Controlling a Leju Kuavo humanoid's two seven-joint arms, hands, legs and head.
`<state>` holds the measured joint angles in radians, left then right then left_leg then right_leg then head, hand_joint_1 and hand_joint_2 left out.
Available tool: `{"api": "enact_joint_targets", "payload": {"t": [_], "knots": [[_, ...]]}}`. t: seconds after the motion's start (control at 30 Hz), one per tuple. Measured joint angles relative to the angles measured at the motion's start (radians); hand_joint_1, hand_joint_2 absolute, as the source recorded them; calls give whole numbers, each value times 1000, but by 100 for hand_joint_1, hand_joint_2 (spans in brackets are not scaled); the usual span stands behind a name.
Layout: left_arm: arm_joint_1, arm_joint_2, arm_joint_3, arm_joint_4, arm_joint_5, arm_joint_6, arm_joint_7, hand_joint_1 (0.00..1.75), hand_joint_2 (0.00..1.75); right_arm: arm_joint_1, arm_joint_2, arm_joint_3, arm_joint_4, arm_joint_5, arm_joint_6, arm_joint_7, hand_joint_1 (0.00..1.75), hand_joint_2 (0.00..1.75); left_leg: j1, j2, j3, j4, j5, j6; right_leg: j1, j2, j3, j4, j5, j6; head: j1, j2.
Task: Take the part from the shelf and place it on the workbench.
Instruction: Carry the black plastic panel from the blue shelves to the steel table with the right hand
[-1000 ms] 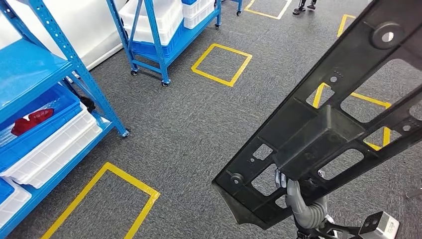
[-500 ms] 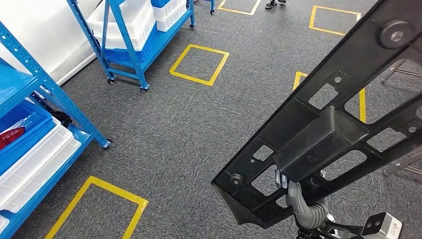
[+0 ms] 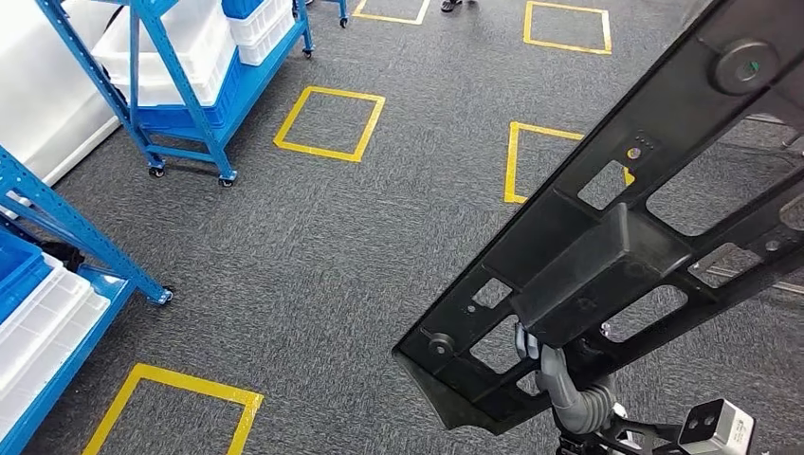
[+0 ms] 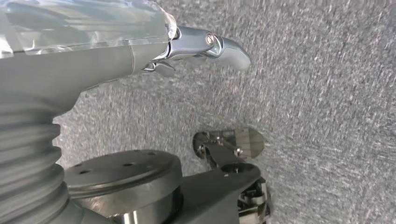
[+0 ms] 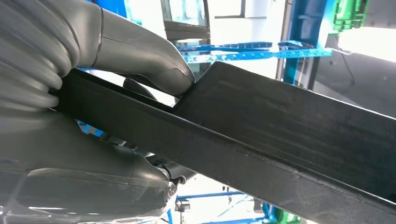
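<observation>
In the head view, the black part [image 3: 607,256] is held up in the right hand [image 3: 550,365], whose fingers are closed on its lower end from beneath. Since the earlier frames the whole scene has slid leftward: the blue shelf [image 3: 57,237] with its white bins has been carried towards the left edge, and more yellow floor squares [image 3: 330,123] have come into sight (a turn of the camera, not of the things). It is judged that the robot is turning away from the shelf, the carry being under way and the workbench not yet reached.

In the left wrist view, the left hand [image 4: 205,44] hangs over grey carpet, nothing in it, fingers loosely extended.

In the right wrist view, the part [image 5: 280,135] is pinched between thumb [image 5: 140,51] and fingers.
</observation>
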<state>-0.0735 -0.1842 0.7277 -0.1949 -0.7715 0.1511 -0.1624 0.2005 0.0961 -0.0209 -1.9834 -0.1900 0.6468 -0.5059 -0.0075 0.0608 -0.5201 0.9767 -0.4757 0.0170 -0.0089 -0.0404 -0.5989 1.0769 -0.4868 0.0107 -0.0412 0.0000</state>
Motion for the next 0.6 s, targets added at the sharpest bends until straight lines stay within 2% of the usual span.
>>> {"api": "enact_joint_targets", "payload": {"t": [0.03,0.07,0.13,0.17,0.2,0.23,0.3,0.33,0.37,0.4,0.43,0.5,0.53,0.57,0.6], "knots": [[0,1,1,0,0,2,3,0,175,-2,0,2,3,-3,0,-3,171,175,-3,7,0,3,-3,-4,4,-13,24,-46,11,-6,0,0],[0,3,3,0,-1,4,5,0,175,-4,0,3,6,-6,1,-7,171,175,-5,13,1,5,-5,-9,8,-20,33,-65,11,-12,0,0],[-1,6,5,0,-2,8,11,0,175,-5,-1,7,14,-12,4,-13,171,175,-6,28,3,5,-8,-18,10,-3,30,-69,14,-21,0,0],[-2,8,6,0,-2,11,14,0,175,-6,-1,8,17,-14,6,-15,171,175,-5,26,3,10,-14,-23,8,5,30,-72,16,-27,0,0],[-2,10,7,0,-2,14,16,0,175,-7,-1,11,20,-15,8,-16,171,175,-3,12,-4,29,-29,-29,6,13,30,-75,19,-32,0,0],[-1,11,10,0,-1,16,20,0,175,-10,-1,15,24,-16,10,-17,171,175,0,-8,-21,71,-57,-35,3,22,30,-78,22,-38,0,0],[1,14,16,0,-1,18,24,0,175,-15,-1,20,32,-17,11,-17,171,175,5,-46,-84,210,-127,-42,3,40,27,-78,25,-43,0,0],[4,14,19,0,-1,18,26,0,175,-17,-1,22,36,-17,11,-16,171,175,7,-52,-116,276,-151,-45,3,50,26,-78,26,-44,0,0],[6,15,20,0,-1,18,25,0,175,-17,-1,23,40,-18,11,-15,171,175,9,-54,-133,311,-155,-47,3,60,25,-77,26,-44,0,0],[7,15,21,0,-2,18,24,0,175,-18,-1,23,44,-18,11,-15,171,175,11,-55,-132,305,-138,-48,3,72,26,-76,27,-44,0,0],[7,15,22,0,-2,18,23,0,175,-20,-1,23,47,-18,10,-14,171,175,13,-58,-112,259,-105,-48,3,83,27,-74,26,-43,0,0],[7,16,23,0,-3,18,18,0,175,-25,-1,23,51,-18,10,-13,171,175,19,-87,-45,112,-34,-45,3,105,27,-70,26,-37,0,0],[6,17,23,0,-3,18,15,0,175,-28,-1,23,52,-18,10,-11,171,175,21,-104,-21,58,-16,-43,3,115,25,-68,26,-32,0,0],[6,17,23,0,-3,18,12,0,175,-31,-1,24,52,-17,9,-8,171,175,21,-117,-9,28,-10,-39,3,124,21,-66,28,-26,0,0],[5,16,23,0,-3,18,9,0,175,-33,-1,24,54,-17,9,-4,171,175,19,-121,-6,20,-14,-35,2,132,17,-66,31,-19,0,0]]}}
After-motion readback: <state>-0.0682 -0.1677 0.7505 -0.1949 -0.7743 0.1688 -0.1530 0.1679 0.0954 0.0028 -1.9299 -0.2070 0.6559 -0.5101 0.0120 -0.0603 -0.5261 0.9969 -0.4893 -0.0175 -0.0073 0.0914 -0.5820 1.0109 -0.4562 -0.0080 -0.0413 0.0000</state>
